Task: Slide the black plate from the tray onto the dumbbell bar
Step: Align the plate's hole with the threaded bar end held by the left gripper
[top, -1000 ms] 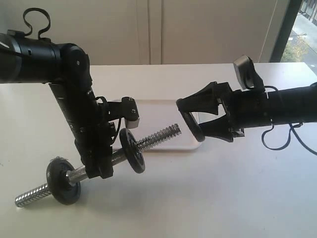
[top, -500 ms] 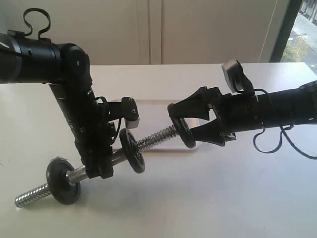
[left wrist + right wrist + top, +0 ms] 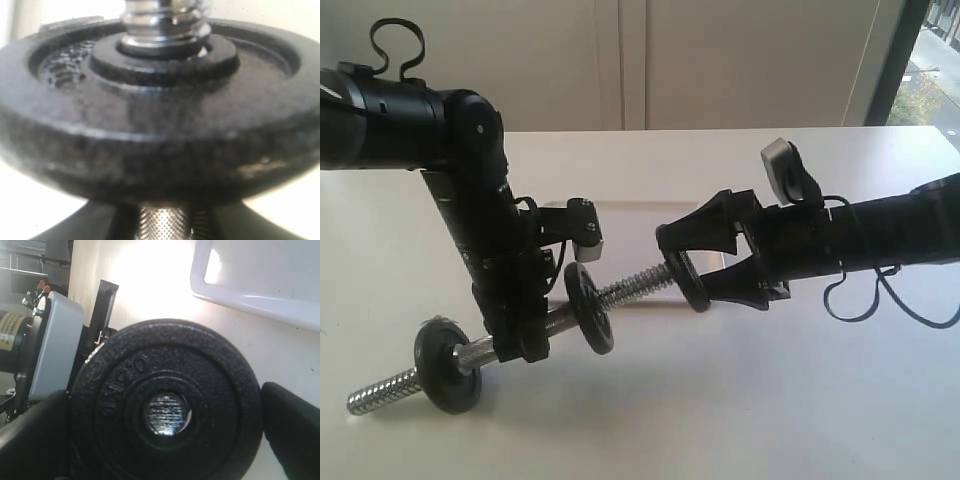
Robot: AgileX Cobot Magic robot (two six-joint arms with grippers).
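Pinching black plate (image 3: 688,282) across rim with right gripper (image 3: 685,270), jaws wide; hole at threaded tip of bar (image 3: 635,283), off the tray (image 3: 620,215). Clamping bar mid-length with left gripper (image 3: 525,345). Judged heavy, rigid, rough-cast: hold rim, keep hole square

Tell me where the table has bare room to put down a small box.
Bare: the table in front of the right arm, toward the camera, and its far strip behind the tray. Crowded: the middle, around the bar and the plate at its tip.
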